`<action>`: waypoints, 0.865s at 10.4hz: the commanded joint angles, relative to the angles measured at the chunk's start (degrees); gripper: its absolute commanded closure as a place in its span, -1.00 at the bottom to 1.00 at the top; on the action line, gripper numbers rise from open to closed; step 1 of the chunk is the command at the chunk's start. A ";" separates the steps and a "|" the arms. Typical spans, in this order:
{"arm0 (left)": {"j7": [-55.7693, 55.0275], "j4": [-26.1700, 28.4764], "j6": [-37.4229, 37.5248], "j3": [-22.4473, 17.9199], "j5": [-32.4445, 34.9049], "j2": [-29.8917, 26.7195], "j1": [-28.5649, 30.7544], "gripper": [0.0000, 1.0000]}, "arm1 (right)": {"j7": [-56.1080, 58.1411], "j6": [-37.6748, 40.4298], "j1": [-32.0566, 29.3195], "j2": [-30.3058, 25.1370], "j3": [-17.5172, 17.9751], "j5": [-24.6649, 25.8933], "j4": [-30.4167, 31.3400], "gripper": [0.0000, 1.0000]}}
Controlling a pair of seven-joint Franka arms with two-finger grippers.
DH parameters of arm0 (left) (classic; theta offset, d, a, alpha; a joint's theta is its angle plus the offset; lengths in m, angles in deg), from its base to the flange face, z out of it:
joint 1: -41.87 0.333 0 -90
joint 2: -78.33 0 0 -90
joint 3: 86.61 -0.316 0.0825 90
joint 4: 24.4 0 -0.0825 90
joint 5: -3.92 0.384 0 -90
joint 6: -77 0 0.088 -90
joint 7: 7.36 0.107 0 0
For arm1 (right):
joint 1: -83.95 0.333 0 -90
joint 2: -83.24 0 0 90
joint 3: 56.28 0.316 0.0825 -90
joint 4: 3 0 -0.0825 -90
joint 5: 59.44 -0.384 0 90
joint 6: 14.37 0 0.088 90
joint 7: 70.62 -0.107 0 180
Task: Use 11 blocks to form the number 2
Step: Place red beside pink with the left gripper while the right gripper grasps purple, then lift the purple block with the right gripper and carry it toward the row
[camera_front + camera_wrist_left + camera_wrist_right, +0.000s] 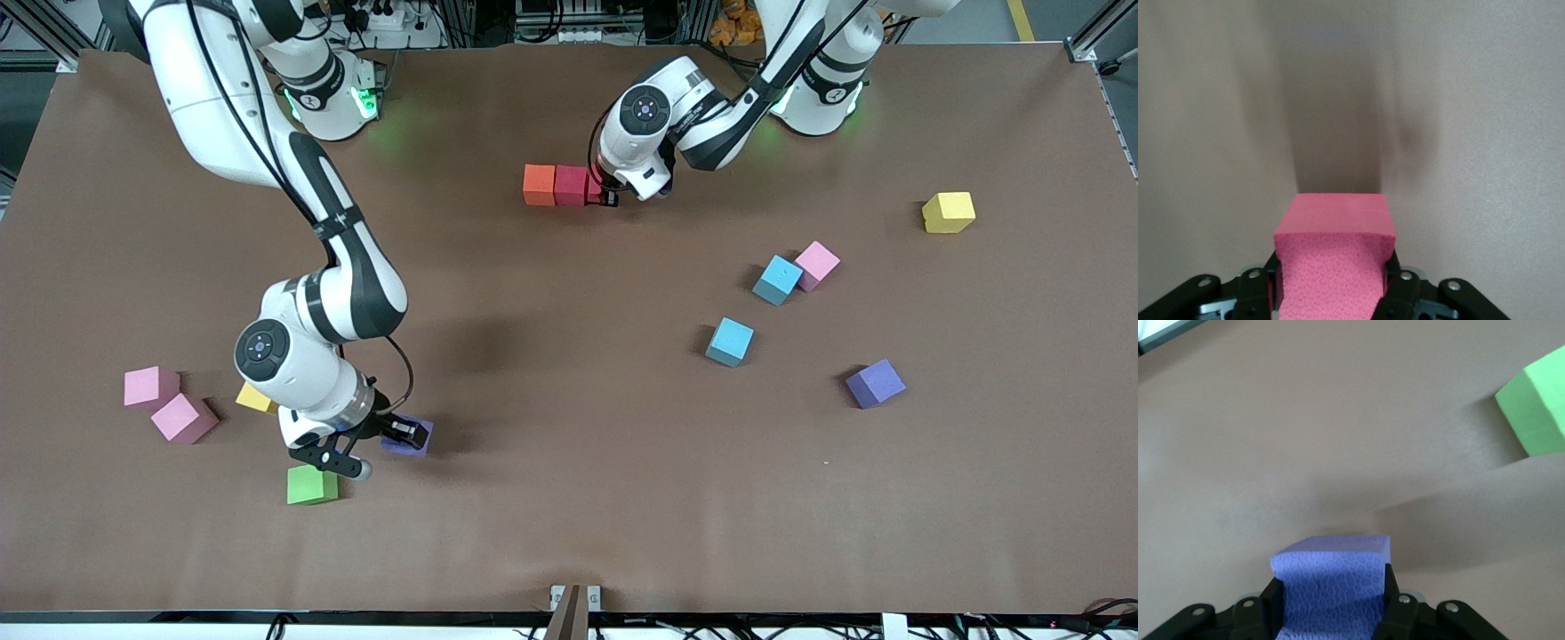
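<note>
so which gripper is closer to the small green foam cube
Right. The right gripper, shut on a purple foam cube, sits just beside the small green foam cube; the left gripper is up by the robots' bases, gripping a crimson foam cube.

Your left arm reaches in from its base with the wrist bent low; the left gripper (612,197) sits at table level, its fingers (1395,293) clamped on a crimson block (1335,267). Your right arm extends well forward, elbow high; the right gripper (404,433) grips a purple block (1335,587).
</note>
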 commanded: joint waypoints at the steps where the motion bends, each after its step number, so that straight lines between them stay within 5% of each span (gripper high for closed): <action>1: -0.67 -0.79 -1.08 0.42 1.07 1.49 0.19 -0.17 | -2.79 4.88 0.60 -3.33 1.60 0.45 0.71 0.66; 9: -0.67 -0.96 -2.05 0.51 4.41 2.64 0.81 -0.24 | -10.98 15.61 5.51 -11.16 4.34 0.54 1.50 0.63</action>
